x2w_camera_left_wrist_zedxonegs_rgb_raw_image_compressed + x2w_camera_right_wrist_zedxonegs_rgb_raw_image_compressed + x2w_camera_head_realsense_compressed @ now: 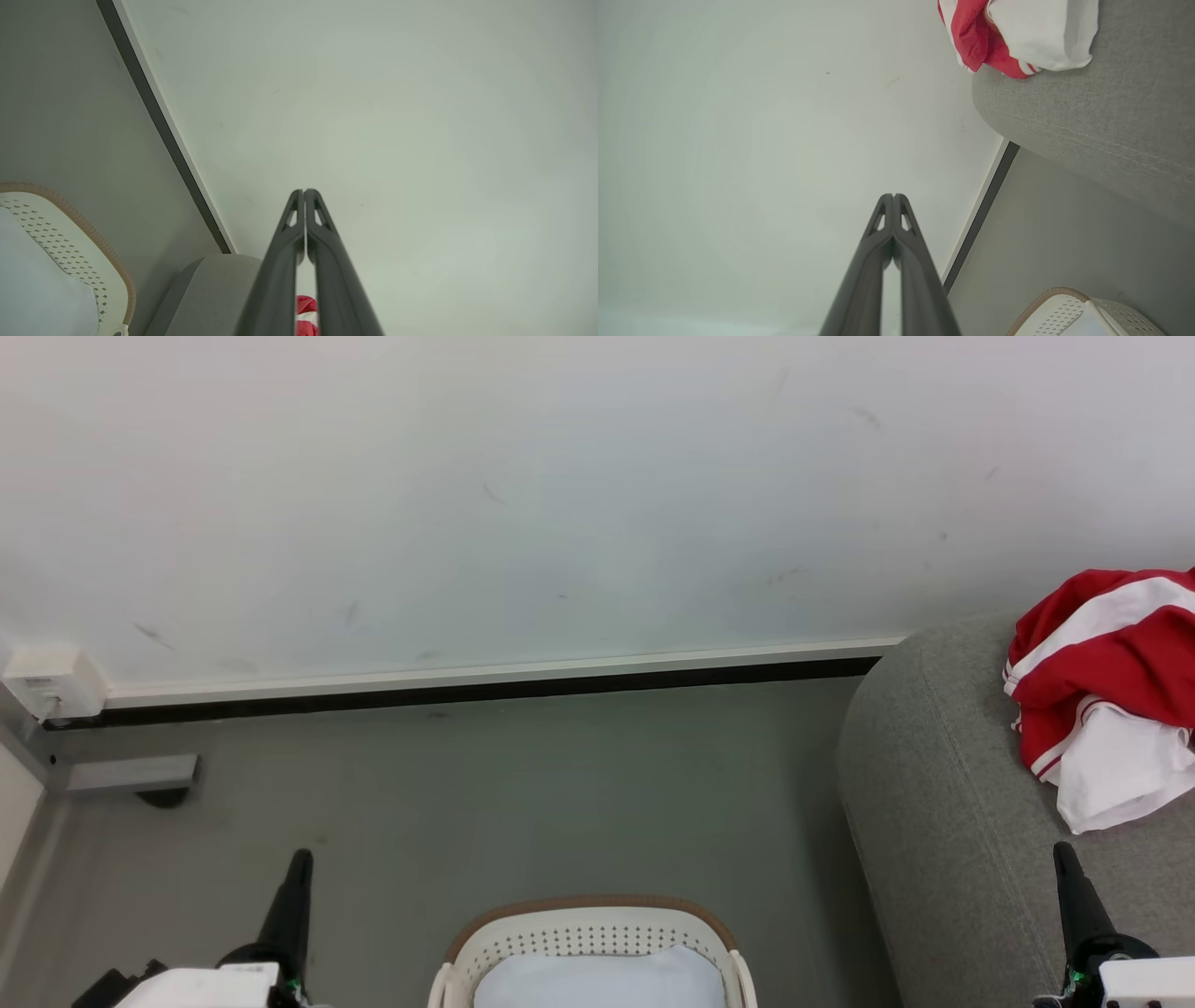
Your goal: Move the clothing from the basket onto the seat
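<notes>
- Clothing [1102, 681], head view: a crumpled red heap on the grey woven seat [943, 803] at the right edge. Its long axis runs from the wall [560, 476] side toward me, with a white stripe slanting across the top and a white panel at the near end.
- The basket [588, 941] sits on the floor [560, 775] at bottom centre, apart from the seat. It has a brown rim and a holed wall; something pale and smooth lies inside, and I cannot tell what.
- My left claw [301, 857] and right claw [1061, 849] are both pinched closed on nothing, tips toward the wall.
- Left wrist view: the fingers meet tip to tip before the plain white wall. A dark baseboard [159, 116] slants past, the basket's corner is at lower left, and a sliver of red shows between the fingers.
- Right wrist view: the fingers are closed and empty. The red-and-white heap lies on the seat's rounded, seamed edge at top right.
</notes>
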{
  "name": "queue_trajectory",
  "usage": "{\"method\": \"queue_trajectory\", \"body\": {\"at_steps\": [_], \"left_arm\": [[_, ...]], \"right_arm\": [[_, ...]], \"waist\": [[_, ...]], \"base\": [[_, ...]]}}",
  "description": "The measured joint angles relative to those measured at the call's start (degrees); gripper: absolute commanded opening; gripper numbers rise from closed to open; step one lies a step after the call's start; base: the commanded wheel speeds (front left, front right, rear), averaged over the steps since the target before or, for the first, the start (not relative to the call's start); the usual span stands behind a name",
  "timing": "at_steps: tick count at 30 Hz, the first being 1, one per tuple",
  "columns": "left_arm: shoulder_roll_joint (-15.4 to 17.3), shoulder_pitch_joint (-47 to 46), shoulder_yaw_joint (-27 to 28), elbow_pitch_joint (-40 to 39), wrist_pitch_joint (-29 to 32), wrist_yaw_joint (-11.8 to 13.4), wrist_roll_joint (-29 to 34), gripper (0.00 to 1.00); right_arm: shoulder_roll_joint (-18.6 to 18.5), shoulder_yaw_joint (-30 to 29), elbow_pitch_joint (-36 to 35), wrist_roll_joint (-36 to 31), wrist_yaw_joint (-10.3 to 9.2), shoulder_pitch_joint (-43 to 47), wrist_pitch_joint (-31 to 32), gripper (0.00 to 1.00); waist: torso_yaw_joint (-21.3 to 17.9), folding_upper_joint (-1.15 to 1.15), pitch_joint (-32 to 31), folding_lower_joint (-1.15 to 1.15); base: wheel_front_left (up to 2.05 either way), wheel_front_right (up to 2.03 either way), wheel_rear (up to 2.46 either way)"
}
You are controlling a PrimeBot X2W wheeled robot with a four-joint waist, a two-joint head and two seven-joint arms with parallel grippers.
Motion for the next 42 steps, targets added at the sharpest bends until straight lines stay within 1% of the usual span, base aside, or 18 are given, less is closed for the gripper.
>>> {"method": "queue_trajectory", "body": {"at_steps": [21, 42], "left_arm": [[0.08, -0.67, 0.96, -0.62, 2.05, -0.27, -8.09, 0.00], [0.08, -0.71, 0.98, -0.65, 2.07, -0.34, -8.22, 0.00]], "right_arm": [[-0.05, -0.74, -0.81, 8.94, 0.00, -0.47, 2.13, 0.00], [-0.05, -0.77, -0.86, 9.15, 0.00, -0.52, 2.15, 0.00]], "waist": [[0.14, 0.00, 0.16, 0.00], [0.14, 0.00, 0.17, 0.00]], "base": [[0.00, 0.00, 0.00], [0.00, 0.00, 0.00]]}}
